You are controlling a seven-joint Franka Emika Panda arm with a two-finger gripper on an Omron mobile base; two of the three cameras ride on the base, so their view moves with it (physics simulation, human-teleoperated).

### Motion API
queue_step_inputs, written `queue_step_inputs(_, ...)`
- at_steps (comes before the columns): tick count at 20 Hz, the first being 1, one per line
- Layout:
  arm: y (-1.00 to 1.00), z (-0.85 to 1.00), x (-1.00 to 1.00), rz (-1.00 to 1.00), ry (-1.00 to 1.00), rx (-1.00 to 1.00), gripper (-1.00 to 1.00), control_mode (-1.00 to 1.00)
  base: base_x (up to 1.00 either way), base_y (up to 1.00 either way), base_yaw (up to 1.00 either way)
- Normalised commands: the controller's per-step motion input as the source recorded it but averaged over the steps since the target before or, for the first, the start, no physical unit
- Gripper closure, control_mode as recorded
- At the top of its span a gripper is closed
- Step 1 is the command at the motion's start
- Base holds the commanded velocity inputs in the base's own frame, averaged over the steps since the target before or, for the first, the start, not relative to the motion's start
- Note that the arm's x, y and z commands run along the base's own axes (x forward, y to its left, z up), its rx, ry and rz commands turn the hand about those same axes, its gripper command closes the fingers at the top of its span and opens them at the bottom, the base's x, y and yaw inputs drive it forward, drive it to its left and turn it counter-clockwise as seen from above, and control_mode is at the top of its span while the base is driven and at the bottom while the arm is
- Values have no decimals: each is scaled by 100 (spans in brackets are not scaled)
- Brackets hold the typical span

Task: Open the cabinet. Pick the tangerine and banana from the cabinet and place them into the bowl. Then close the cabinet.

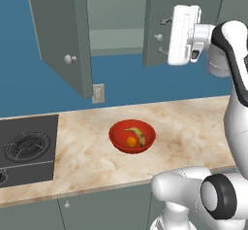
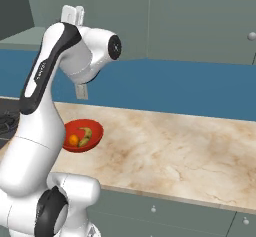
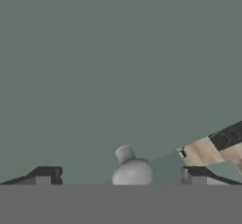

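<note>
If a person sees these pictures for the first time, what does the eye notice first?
Probably the red bowl in the middle of the marble counter, with the tangerine and banana already inside it. Above it, the cabinet hangs with both doors open. The gripper is at the right door, its fingers spread around the knob.
</note>
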Motion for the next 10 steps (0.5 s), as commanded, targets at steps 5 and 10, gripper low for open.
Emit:
queue_step_inputs(5,0,-29,100,0,23,8,-100,-100,0,0,0)
queue_step_inputs(10,0,-47,67,-7,6,5,-100,-100,0,0,0)
